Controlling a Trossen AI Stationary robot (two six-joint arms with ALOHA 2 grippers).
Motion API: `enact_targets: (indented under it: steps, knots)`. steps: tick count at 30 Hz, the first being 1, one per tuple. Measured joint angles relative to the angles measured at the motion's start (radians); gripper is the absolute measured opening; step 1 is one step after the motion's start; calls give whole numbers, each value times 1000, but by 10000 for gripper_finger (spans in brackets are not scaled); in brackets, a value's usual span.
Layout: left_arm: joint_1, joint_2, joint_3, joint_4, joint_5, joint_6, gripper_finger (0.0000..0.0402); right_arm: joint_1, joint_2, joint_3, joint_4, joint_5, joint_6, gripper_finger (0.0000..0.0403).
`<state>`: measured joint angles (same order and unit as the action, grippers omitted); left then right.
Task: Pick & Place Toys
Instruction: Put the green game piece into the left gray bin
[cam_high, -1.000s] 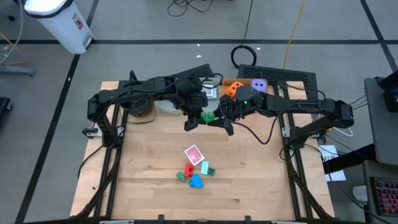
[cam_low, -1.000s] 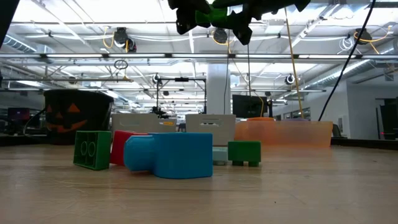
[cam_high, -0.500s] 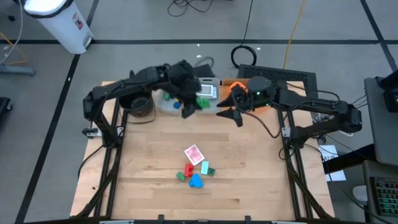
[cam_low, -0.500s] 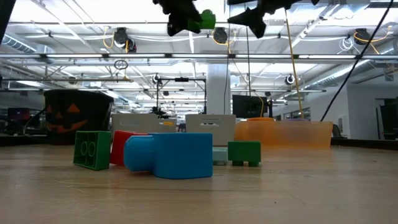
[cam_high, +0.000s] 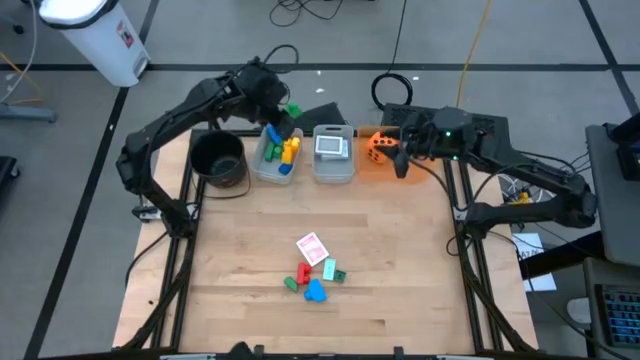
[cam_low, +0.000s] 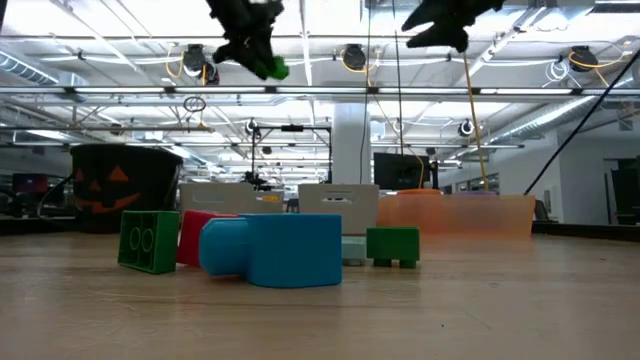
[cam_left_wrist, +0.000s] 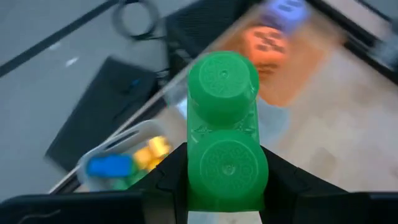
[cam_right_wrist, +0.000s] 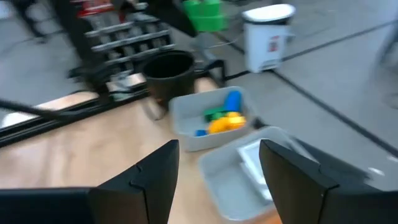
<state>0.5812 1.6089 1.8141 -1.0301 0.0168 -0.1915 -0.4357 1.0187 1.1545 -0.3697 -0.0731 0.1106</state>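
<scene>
My left gripper hangs over the table's far left, shut on a green two-stud block, above a clear bin holding blue and yellow blocks. The block also shows in the low view. My right gripper is open and empty, high over the orange tray beside the orange die. A playing card and red, green and blue blocks lie on the wood near the table's middle. My left gripper pinches the green block between its two fingers, one on each long side at the end nearest the wrist. The fingers slant down toward the table's right. The block sticks out past them, studs toward the camera, lifted clear above the bin.
A round black pot stands left of the bins. A second clear bin with cards sits between the block bin and the orange tray. A purple die lies in the tray. Bare wood lies around the loose toys.
My left gripper has carried the green block up and from the table's middle toward the far left, turning as it went, and now stands over the block bin. My right gripper has drawn away from the block toward the far right, rising, and now stands over the orange tray.
</scene>
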Motion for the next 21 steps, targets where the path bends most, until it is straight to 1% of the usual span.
enact_targets:
  steps: [2,4,7,11,14,18,21]
  knots:
    - [10,4,-25,18,-68,-80,130,-29,-18,0,-18,43,-2,214]
    - [16,6,-75,50,-126,-167,130,-61,-32,0,-31,69,-3,211]
    - [13,8,-173,138,-180,-300,130,-106,-52,0,-56,73,-15,211]
    - [1,8,-303,240,-183,-413,130,-145,-67,0,-106,72,-30,212]
    - [-18,8,-386,284,-200,-481,130,-162,-72,0,-147,71,-48,209]
    - [-30,8,-452,288,-209,-523,130,-168,-73,-8,-158,70,-56,206]
    - [-28,8,-504,311,-212,-536,130,-168,-81,-55,-125,68,-46,206]
